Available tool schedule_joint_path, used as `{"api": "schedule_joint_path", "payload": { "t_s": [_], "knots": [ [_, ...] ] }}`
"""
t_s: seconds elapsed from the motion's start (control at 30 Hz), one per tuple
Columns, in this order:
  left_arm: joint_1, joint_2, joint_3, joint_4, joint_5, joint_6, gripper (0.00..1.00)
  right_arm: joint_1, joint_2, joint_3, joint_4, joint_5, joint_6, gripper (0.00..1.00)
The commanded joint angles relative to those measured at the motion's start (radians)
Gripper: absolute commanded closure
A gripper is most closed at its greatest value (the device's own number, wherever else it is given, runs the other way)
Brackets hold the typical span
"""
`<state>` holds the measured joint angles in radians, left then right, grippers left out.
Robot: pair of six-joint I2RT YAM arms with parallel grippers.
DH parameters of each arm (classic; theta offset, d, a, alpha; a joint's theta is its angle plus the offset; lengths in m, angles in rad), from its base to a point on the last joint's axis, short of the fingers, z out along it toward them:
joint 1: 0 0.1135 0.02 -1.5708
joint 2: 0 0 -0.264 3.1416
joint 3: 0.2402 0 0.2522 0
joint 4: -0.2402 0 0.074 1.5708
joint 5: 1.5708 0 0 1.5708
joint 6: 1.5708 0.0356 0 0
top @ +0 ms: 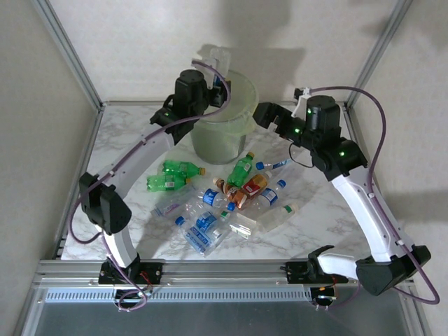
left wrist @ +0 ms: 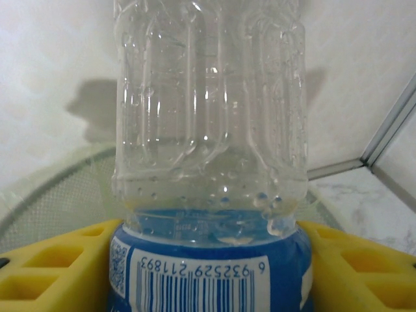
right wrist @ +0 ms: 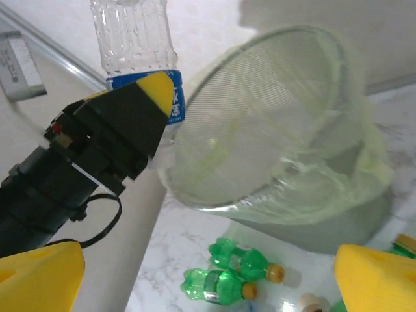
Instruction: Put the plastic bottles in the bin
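The left claw [left wrist: 208,266] is closed on a clear bottle [left wrist: 208,117] with a blue label. Its yellow fingers [left wrist: 58,260] press the label from both sides, and the clear body of the bottle stands up above them. Small drops sit on the inside of the plastic. Directly beyond this claw is the rim of the pale-green bin [top: 225,129]. The held bottle is higher than the rim and at the left edge of the bin. I cannot tell if it is already over the opening.

The right claw [right wrist: 207,273] is wide open and holds nothing. It is just beside the right side of the bin and faces toward it, so the mouth of the bin and the left claw with its bottle are in front of it.

Below the right claw, on the white marble bench [top: 329,210], the other bottles lie together in a loose pile. Two green bottles [top: 171,175] with yellow caps lie side by side at the left of the pile. Near them are some blue-labelled bottles [top: 204,225], a red and orange one [top: 249,189], and a pale clear one [top: 274,217] at the right.
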<state>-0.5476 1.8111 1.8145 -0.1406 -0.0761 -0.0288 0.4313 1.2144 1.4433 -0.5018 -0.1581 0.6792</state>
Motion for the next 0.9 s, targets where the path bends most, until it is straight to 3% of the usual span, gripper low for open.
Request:
{"api": "schedule_joint_path", "payload": {
  "t_s": [0.0, 0.17, 0.43, 0.7, 0.87],
  "knots": [
    [0.014, 0.016, 0.027, -0.022, -0.022, -0.056, 0.46, -0.05, -0.017, -0.04, -0.06, 0.06, 0.045, 0.01],
    [0.028, 0.024, 0.005, -0.036, -0.015, -0.085, 0.35, -0.115, -0.026, -0.088, -0.076, 0.063, 0.083, 0.01],
    [0.029, -0.007, -0.018, -0.014, -0.015, -0.104, 0.13, -0.134, -0.015, -0.1, -0.082, 0.07, 0.089, 0.01],
    [0.028, -0.123, -0.027, 0.03, 0.021, -0.169, 0.12, -0.141, 0.007, -0.1, -0.168, 0.17, 0.11, 0.02],
    [0.028, -0.288, -0.162, 0.119, 0.115, -0.226, 0.13, -0.151, 0.041, -0.14, -0.235, 0.266, 0.147, 0.03]
  ]
}}
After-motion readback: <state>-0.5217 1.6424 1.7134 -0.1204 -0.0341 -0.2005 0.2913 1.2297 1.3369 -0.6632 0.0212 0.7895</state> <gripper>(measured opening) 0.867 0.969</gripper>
